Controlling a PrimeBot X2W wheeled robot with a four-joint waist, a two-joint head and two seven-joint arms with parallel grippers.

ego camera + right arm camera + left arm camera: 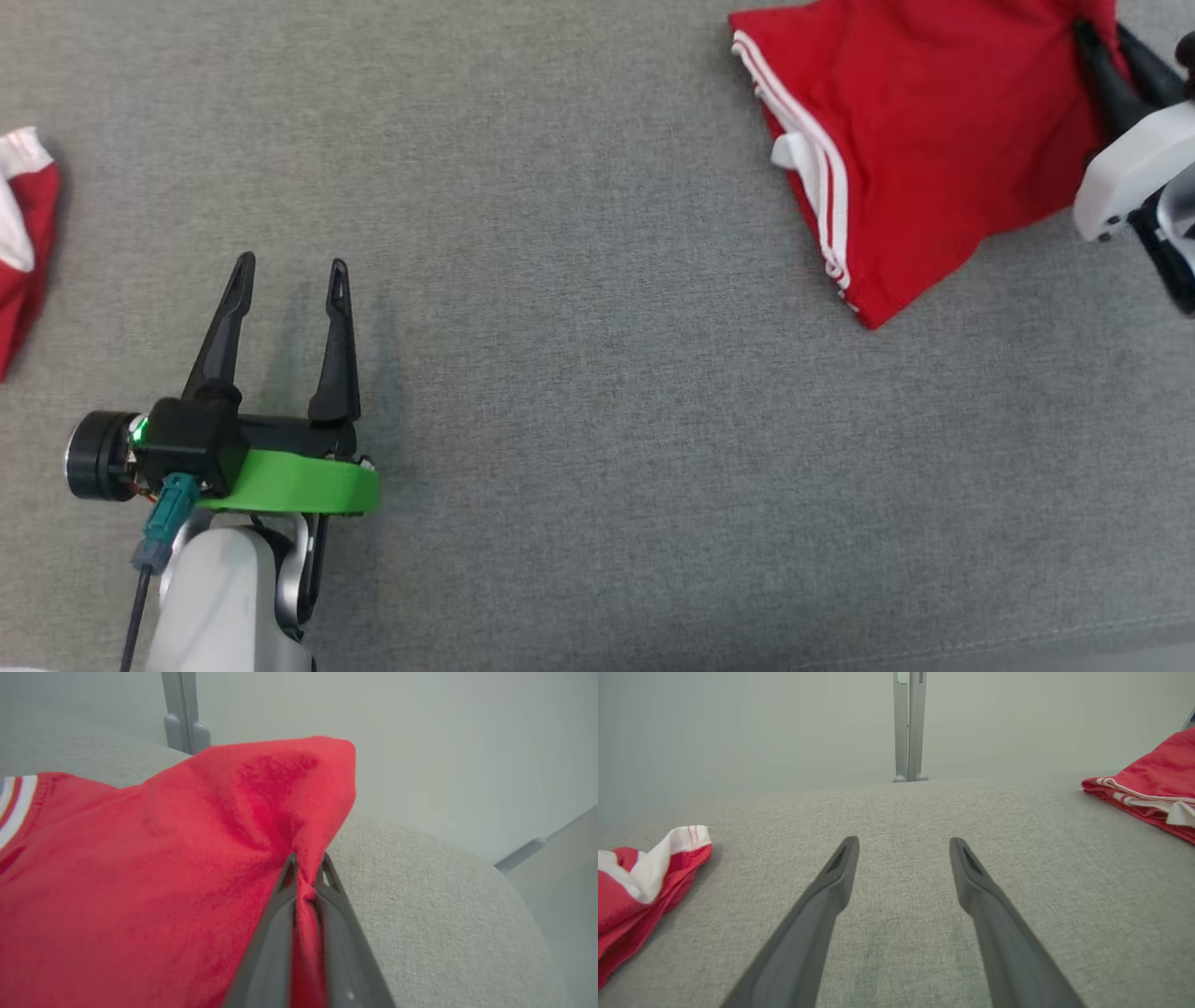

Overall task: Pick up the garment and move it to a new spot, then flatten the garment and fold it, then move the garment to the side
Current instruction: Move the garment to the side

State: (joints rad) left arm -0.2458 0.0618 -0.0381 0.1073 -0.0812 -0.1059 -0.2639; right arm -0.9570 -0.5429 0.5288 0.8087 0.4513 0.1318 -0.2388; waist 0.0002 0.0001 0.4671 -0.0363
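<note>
The garment (915, 131) is red with white side stripes and lies folded at the far right of the grey fabric surface. My right gripper (1100, 30) is at the garment's right edge. In the right wrist view the right gripper (306, 868) is shut on a pinched fold of the red garment (163, 868), which peaks up above the fingertips. My left gripper (291, 263) rests open at the lower left, well apart from the garment, with nothing between its fingers (831, 891). The left wrist view has the garment (1157, 779) at its right edge.
A second red-and-white piece of cloth (23, 233) lies at the left edge, close to my left gripper (903, 842). The grey padded surface (597, 373) stretches between the two cloths. A metal post (909, 723) stands behind its far edge, in front of a pale wall.
</note>
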